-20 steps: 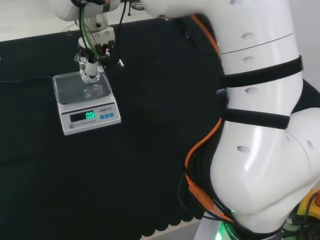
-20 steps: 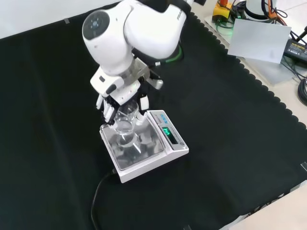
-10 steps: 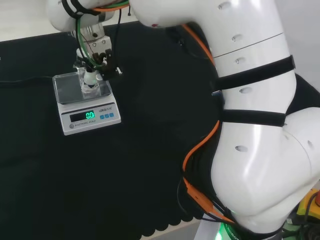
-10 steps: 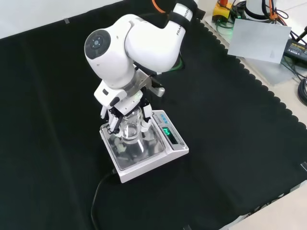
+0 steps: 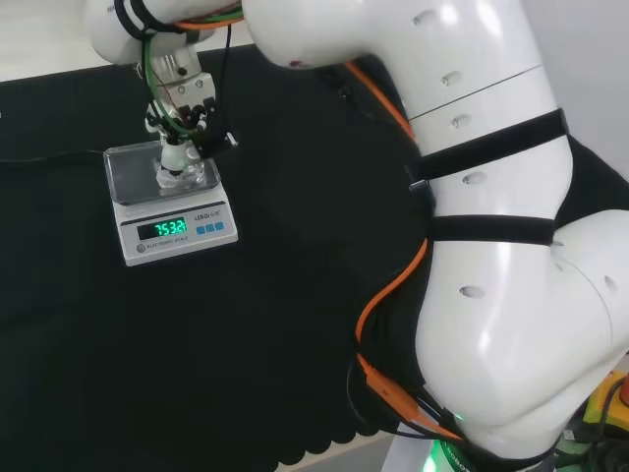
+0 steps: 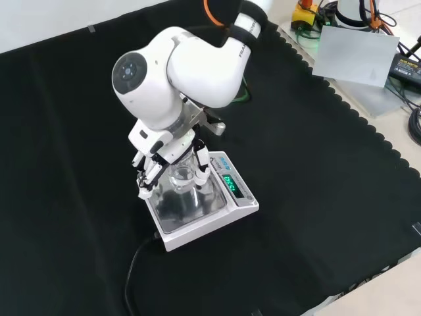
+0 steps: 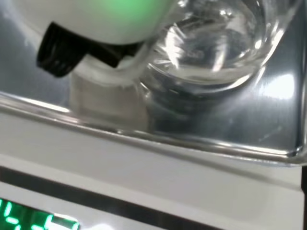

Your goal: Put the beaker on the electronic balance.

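The hand has its fingers spread open round the clear beaker, which stands beneath its palm on the steel pan of the electronic balance

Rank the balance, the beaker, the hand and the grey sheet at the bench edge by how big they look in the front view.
1. Balance
2. Grey sheet, close to the balance in looks, but it lies farther from the camera, so those two are unsure
3. Hand
4. Beaker, plainly smallest

Bare cloth around balance; beaker occupies pan.
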Available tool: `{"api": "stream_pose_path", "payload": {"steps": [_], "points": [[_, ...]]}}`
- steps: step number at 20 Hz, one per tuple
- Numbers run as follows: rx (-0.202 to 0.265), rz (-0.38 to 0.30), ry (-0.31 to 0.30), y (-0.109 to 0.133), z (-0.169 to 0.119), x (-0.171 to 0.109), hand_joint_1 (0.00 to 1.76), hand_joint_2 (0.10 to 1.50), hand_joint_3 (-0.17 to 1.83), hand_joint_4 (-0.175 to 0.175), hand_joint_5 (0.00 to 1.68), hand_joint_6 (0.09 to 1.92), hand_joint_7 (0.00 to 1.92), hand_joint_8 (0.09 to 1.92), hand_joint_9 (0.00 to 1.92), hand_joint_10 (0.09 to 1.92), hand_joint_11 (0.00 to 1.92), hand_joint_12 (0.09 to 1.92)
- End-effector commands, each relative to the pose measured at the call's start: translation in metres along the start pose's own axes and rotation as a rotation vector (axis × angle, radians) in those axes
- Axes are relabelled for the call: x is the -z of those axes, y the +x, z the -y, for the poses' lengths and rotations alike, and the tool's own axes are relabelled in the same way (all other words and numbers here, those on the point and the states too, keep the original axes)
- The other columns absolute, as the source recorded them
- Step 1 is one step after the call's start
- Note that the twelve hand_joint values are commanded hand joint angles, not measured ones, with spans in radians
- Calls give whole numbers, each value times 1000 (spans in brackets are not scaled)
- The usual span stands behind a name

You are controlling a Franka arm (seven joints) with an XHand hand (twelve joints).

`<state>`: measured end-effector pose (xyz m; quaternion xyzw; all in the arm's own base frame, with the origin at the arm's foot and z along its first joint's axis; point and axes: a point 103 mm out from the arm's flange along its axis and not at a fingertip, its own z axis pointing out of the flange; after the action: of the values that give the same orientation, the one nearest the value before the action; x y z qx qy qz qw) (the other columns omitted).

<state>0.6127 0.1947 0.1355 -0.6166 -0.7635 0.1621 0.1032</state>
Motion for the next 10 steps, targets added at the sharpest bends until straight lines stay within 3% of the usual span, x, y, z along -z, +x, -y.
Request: {"api": "stream_pose_path", "payload": {"steps": [1,10], "points": [[-6,29,12,-2,9,10,982,512,464,-78,157,105,304,769,429,844,52,1444],[-12,2,-36,-8,26,27,957,520,430,-61,117,87,223,767,361,861,2,1453]]}}
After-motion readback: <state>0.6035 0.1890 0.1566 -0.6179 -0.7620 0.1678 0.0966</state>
